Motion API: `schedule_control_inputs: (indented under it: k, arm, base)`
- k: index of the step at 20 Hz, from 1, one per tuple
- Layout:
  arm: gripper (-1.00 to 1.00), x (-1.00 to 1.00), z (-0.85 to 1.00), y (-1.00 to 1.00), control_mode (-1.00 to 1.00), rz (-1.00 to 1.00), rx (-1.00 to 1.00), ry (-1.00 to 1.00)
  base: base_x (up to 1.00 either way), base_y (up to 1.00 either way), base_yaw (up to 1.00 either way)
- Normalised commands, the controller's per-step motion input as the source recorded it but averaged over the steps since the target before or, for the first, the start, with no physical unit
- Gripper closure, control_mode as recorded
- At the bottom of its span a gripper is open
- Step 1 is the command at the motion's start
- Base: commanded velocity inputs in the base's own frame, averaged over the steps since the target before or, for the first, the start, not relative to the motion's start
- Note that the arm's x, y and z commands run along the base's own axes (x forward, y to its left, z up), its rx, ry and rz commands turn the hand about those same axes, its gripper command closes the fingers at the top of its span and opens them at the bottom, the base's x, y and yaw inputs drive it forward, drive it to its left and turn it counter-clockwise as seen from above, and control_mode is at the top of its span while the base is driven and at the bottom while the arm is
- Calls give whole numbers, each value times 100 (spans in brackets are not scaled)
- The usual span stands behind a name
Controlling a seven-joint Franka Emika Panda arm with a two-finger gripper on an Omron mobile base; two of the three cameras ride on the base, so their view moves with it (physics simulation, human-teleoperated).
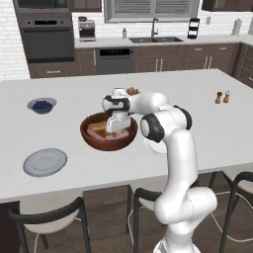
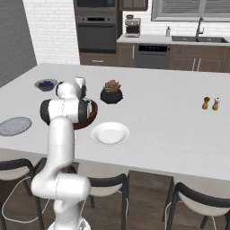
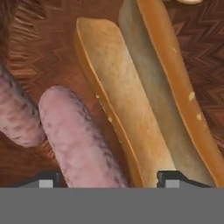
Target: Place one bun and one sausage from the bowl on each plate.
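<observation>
The gripper (image 3: 106, 178) hangs spread wide, holding nothing, over a sausage (image 3: 78, 135) and bun (image 3: 118, 109) lying touching in the bowl (image 1: 91, 136); closing could pinch both together.

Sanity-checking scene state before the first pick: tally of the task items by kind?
Bun: 1, in the bowl
Sausages: 2, in the bowl
Bowl: 1, brown wood
Plates: 2, both bare, grey-blue and white
Total: 6
Gripper sits inside the bowl.
</observation>
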Motion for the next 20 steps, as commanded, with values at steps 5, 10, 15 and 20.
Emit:
schedule_control_inputs:
  k: [5,10,15,20]
  arm:
    - [100,-3,0,0,-100,0,0,0]
    - [100,-24,-30,0,-100,0,0,2]
    - [100,-29,-15,0,-100,0,0,-4]
    - [100,-13,76,0,-100,0,1,-13]
  base:
    - [0,0,0]
    - [0,0,0]
    - [0,0,0]
    - [0,0,0]
